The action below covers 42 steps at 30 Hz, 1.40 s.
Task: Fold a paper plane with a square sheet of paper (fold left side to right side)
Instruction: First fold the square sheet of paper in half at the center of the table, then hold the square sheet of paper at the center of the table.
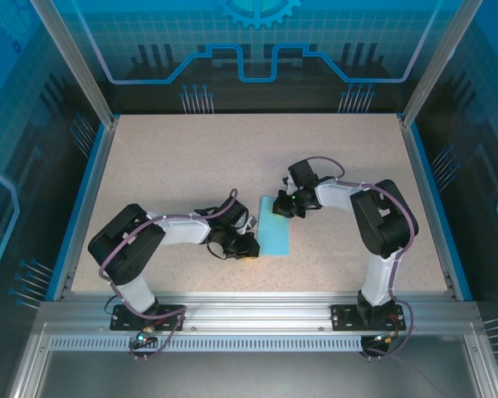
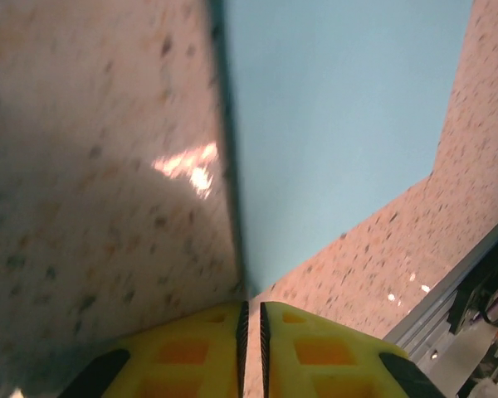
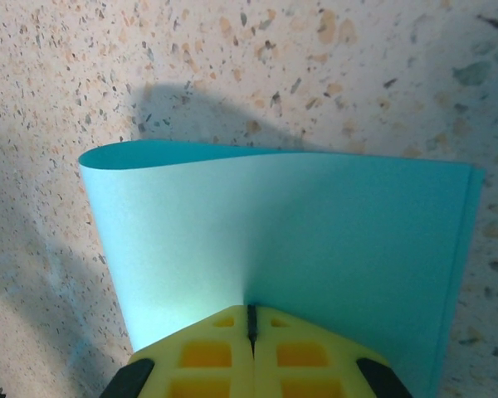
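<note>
Your table (image 1: pixel 191 157) is the biggest thing here, a speckled top with a blue rim. It lies bare from 9 o'clock round through 12 to 3, so you have plenty of room to sweep away from the arms. At 6 o'clock the aluminium rail (image 1: pixel 249 308) runs close, and that is where you have least slack.

The square sheet of paper (image 1: pixel 275 236) lies just off the table's middle toward 5 o'clock, doubled over into a narrow strip running 12 to 6. Expect it to be feather-light, limp and quick to crease. It will likely slide on the smooth top, and a hard tug could tear or wrinkle it. In the right wrist view the upper layer bows up in a soft loop toward 10 o'clock, not yet pressed flat. Take it by corners and free edges, never mid-sheet.

The left gripper (image 1: pixel 251 247) sits at the strip's 7 o'clock corner. Its jaws are part open, and the paper's corner runs into the thin gap between them, not pinched as far as I can judge. The right gripper (image 1: pixel 284 209) is at the 12 o'clock end with its jaws fully together. The paper puckers at their tips, so it looks nipped there.
</note>
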Tool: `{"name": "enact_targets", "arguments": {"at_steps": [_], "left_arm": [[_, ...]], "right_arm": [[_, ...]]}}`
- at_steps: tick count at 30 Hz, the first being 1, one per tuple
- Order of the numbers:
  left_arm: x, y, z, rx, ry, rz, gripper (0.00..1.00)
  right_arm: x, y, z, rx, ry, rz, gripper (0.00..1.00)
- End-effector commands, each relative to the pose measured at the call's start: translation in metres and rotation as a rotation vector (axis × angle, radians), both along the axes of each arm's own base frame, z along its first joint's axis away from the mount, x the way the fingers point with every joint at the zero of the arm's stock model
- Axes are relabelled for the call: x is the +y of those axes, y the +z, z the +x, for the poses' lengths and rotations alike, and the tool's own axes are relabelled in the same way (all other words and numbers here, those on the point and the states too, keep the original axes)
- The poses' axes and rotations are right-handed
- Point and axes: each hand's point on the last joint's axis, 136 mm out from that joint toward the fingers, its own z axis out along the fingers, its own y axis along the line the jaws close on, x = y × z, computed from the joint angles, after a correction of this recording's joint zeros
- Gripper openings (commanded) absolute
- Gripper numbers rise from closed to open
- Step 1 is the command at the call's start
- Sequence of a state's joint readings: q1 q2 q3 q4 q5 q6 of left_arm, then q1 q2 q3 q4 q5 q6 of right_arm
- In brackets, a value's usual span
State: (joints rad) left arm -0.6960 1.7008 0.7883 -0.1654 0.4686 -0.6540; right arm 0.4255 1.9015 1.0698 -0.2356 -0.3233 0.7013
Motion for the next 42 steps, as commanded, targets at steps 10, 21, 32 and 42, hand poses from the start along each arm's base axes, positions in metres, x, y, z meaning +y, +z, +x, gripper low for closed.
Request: {"name": "enact_targets", "arguments": {"at_steps": [10,21,32,42], "left_arm": [[-0.012,0.051,0.048,-0.076,-0.03,-0.044,0.2],[-0.039,0.01,0.076,-0.031,-0.035,-0.036,0.2],[-0.023,-0.024,0.056,0.035,-0.002,0.072,0.2],[-0.018,-0.029,0.051,0.045,0.015,0.092,0.2]], "right_arm": [[-0.028,-0.03,-0.009,0.07,-0.033,-0.117,0.0],[-0.017,-0.027,-0.005,0.058,-0.007,-0.087,0.0],[-0.006,0.031,0.019,-0.133,0.043,-0.032,0.04],[-0.023,0.079,-0.037,-0.192,0.061,-0.044,0.14]]}}
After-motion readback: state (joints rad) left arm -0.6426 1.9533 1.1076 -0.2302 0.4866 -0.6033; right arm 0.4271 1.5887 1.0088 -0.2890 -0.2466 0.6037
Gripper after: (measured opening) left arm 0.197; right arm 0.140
